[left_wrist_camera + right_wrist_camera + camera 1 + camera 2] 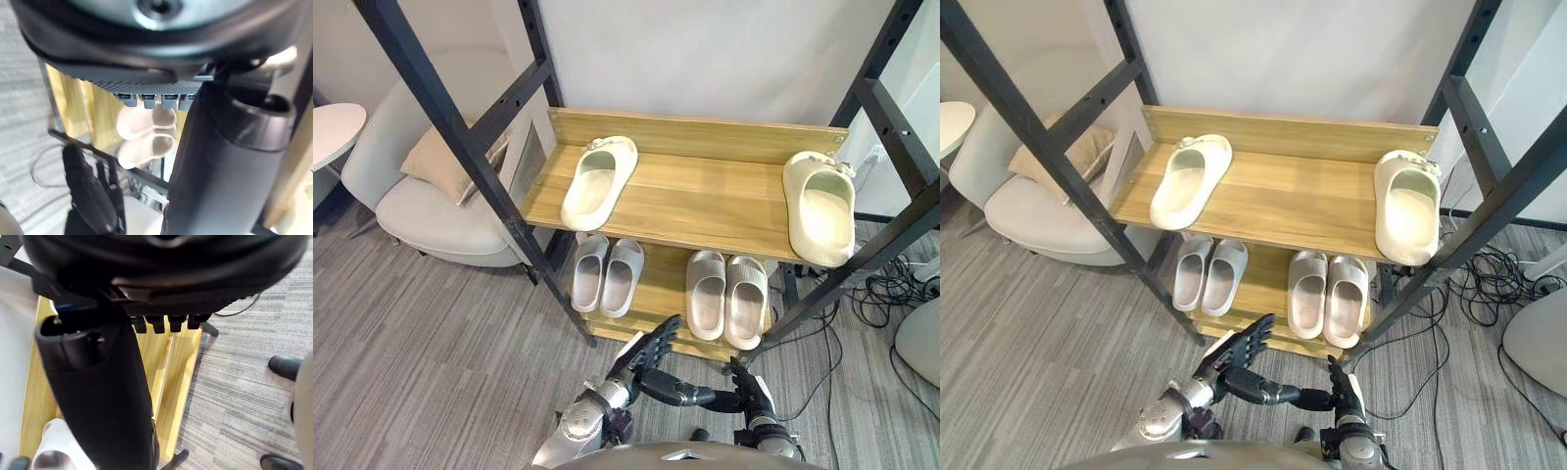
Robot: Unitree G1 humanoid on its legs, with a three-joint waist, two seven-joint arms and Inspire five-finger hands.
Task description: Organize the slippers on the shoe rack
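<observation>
Pre-reach stage: left hand (pixel 639 374) and right hand (pixel 750 393) spread, empty, low before shoe rack (pixel 705 201); left cream slipper (pixel 597 182) and right cream slipper (pixel 823 209) well apart on shelf above and beyond both; next, probably a reach up to pair them.

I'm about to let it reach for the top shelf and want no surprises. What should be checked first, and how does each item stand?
1. Left hand empty, fingers straight: ok.
2. Right hand empty, open: ok.
3. Cream pair together on top shelf: not ok; left cream slipper and right cream slipper lie at opposite ends.
4. Right cream slipper fully on the shelf: cannot tell; its near end reaches the front edge.
5. Left grey pair and right grey pair side by side on lower shelf: ok.
</observation>
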